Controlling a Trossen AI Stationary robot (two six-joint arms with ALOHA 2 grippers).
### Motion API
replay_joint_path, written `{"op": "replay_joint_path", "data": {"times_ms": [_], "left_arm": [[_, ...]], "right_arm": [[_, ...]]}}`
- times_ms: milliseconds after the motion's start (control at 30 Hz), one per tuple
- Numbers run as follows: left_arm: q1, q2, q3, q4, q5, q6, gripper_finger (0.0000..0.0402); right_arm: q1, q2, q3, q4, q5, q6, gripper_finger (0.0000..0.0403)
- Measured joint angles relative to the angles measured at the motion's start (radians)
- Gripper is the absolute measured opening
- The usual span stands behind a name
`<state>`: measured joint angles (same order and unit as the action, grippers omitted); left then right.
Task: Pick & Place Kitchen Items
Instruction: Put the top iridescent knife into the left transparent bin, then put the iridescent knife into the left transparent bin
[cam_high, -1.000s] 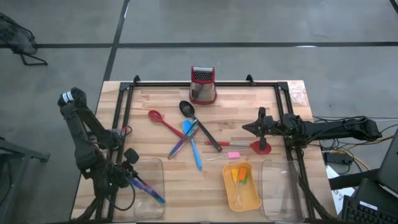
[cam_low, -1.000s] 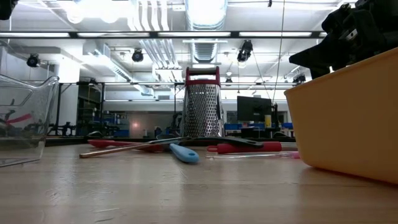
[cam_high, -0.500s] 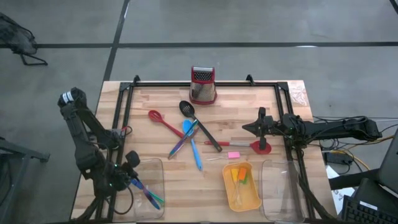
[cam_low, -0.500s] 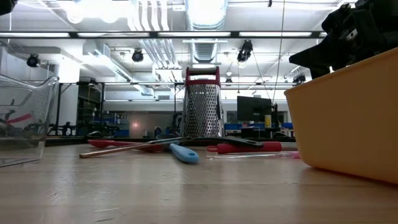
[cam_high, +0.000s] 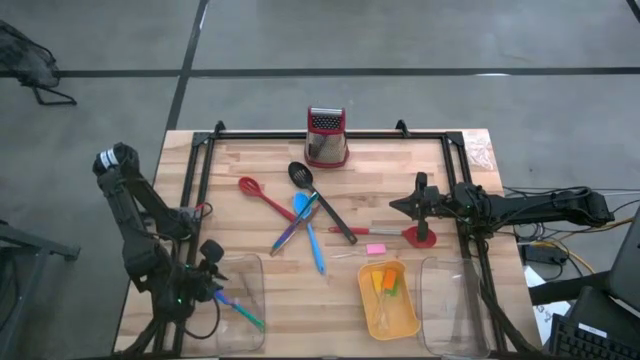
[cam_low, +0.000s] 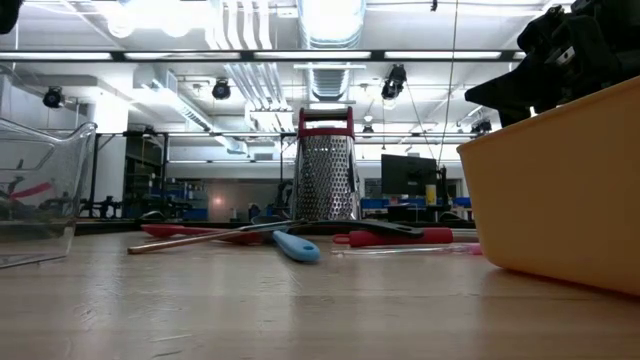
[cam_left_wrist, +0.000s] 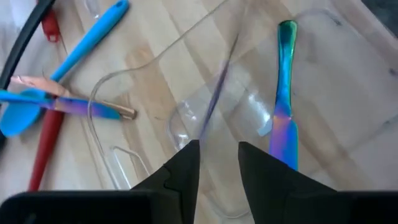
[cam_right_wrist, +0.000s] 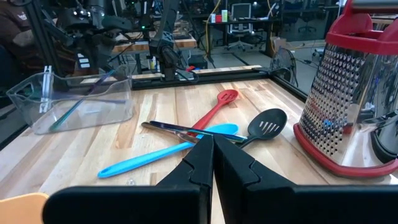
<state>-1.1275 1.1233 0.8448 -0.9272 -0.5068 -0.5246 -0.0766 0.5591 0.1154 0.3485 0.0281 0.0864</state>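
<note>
While my left gripper (cam_high: 212, 283) hangs over the clear plastic tray (cam_high: 250, 268) at the table's front left with its fingers parted and nothing in them, an iridescent blue-purple stick (cam_left_wrist: 283, 106) lies inside that tray. My right gripper (cam_high: 421, 205) sits pinched shut near the right edge, beside the red-handled spatula (cam_high: 397, 233). Red, blue and black spoons (cam_high: 300, 208) are piled mid-table.
</note>
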Motion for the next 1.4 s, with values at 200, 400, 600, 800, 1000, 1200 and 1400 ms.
{"op": "replay_joint_path", "data": {"times_ms": [200,400,600,800,1000,1200,1400], "left_arm": [[0.000,0.000,0.000,0.010,-0.019,-0.037,0.0120],[0.000,0.000,0.000,0.093,-0.135,-0.069,0.0121],[0.002,-0.001,0.000,0.211,-0.420,-0.246,0.0122],[0.026,-0.001,0.000,0.248,-0.619,-0.317,0.0122],[0.210,-0.001,0.000,0.253,-0.486,-0.339,0.0122],[0.437,-0.001,0.000,0.275,-0.394,-0.253,0.0122],[0.669,-0.001,0.000,0.323,-0.242,-0.123,0.0122]], "right_arm": [[0.000,0.000,0.000,0.000,0.000,0.000,0.0009],[0.000,0.000,0.000,0.000,0.000,0.000,0.0008],[0.000,0.000,0.000,0.000,0.000,0.000,0.0008],[0.000,0.000,0.000,0.000,0.000,0.000,0.0008],[0.000,0.000,0.000,0.000,0.000,0.000,0.0008],[0.000,0.000,0.000,0.000,0.000,0.000,0.0008],[0.000,0.000,0.000,0.000,0.000,0.000,0.0009]]}}
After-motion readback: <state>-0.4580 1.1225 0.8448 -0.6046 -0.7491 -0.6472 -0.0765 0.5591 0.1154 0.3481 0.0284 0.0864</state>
